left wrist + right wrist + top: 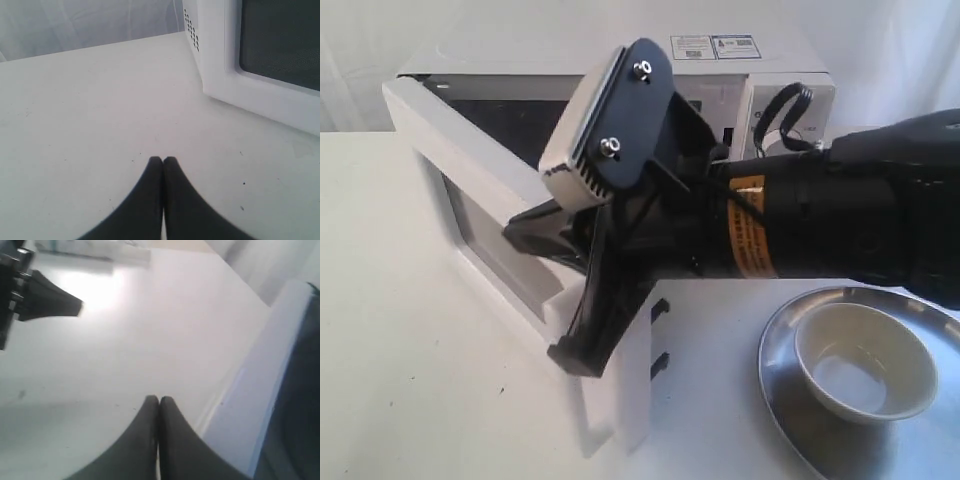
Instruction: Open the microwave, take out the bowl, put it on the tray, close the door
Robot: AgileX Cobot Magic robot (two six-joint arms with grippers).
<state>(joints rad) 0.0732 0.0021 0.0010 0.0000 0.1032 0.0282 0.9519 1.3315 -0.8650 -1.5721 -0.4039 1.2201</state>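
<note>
**Q:** Standing of the big items?

**A:** The microwave (520,55) is sitting with the door (440,160) hanging wide open. I am judging the door light, rigid and hinged, best pushed at its free edge. The tray (790,400) is carrying the bowl (865,360).

**Q:** Your tools?

**A:** My left gripper (163,161) and right gripper (159,401) are both clenching on nothing. Only the exterior view is showing the bowl; the wrist views are showing table (75,125) and door.

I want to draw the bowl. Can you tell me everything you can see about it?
The bowl is small, round and cream-white, with smooth plain sides that look like glazed ceramic. It stands upright and looks empty, with a pale shine at its bottom. It sits on the shiny metal tray, which is wider than it, to the right of the open door. Only the tray touches it, and nothing grips it.
</note>
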